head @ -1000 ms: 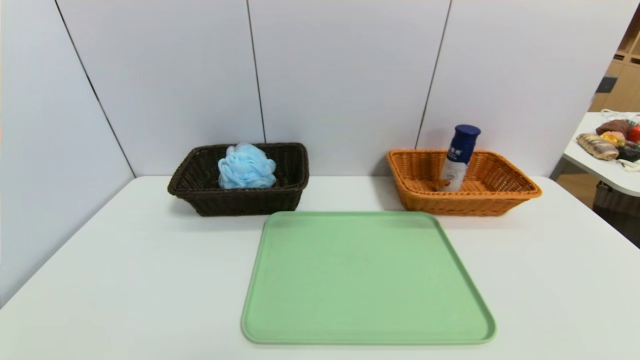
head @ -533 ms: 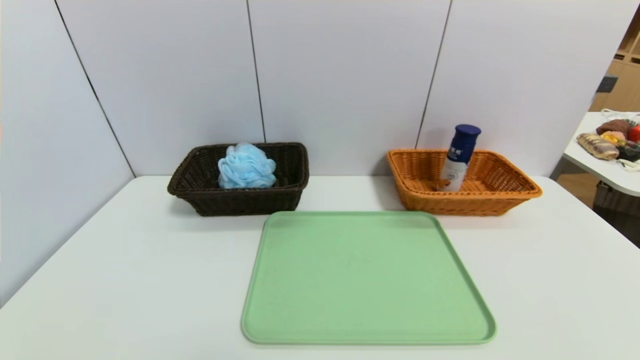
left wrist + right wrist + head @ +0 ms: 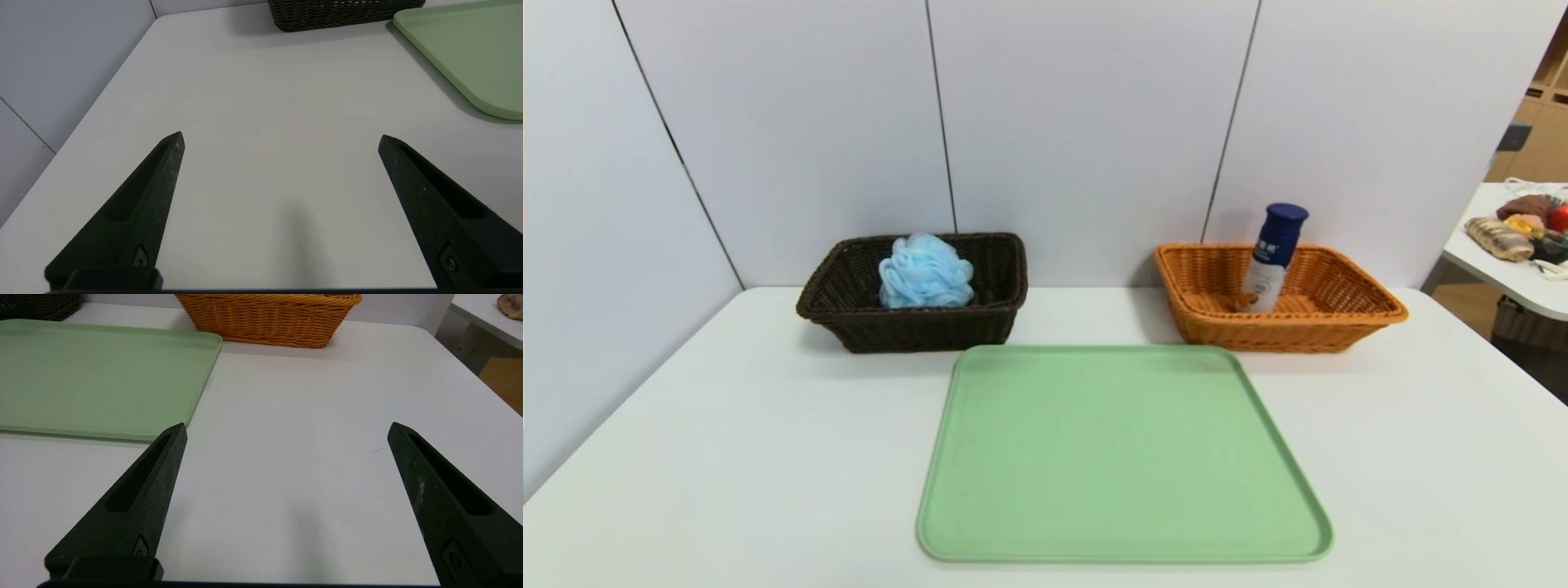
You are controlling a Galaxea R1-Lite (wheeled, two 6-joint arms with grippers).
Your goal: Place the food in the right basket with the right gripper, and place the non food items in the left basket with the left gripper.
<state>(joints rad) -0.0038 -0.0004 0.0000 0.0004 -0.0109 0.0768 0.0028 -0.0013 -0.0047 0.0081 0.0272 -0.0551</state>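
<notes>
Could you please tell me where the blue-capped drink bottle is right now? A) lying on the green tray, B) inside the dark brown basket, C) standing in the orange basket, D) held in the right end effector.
C: the drink bottle stands, leaning slightly, inside the orange basket, while the green tray holds nothing and the dark brown basket shows only the blue bath sponge.

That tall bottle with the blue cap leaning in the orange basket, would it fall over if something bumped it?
Probably. The bottle is tall and narrow and already stands tilted in the orange basket, so a light nudge would likely tip it. Its round body suggests it would then roll, though the basket's walls should contain it. It looks rigid and smooth, perhaps slippery.
</notes>
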